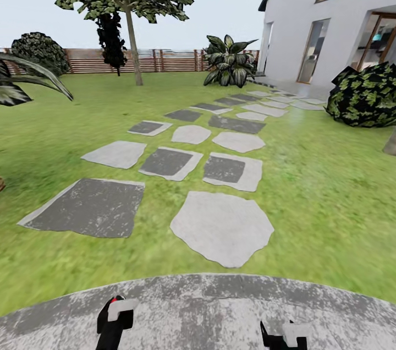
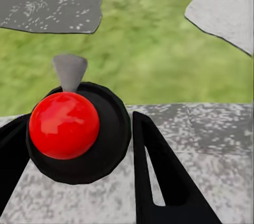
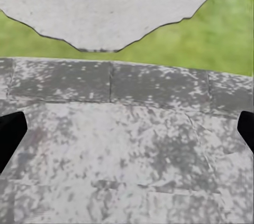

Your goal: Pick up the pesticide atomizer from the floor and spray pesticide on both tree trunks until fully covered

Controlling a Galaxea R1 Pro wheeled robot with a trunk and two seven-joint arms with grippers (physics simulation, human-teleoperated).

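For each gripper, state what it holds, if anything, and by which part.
The left gripper holds a black object with a red ball top, gripped around its round black body. The right gripper is open and holds nothing.

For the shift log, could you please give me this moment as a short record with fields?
setting: garden lawn with stepping stones, wooden fence, white house
trees in sight: two trees ahead on the left, a leafy one and a dark narrow one behind it near the fence
left gripper: shut on the atomizer, a black body with a red ball top and grey nozzle
right gripper: open, nothing between the fingers, over grey paving
spray: none visible
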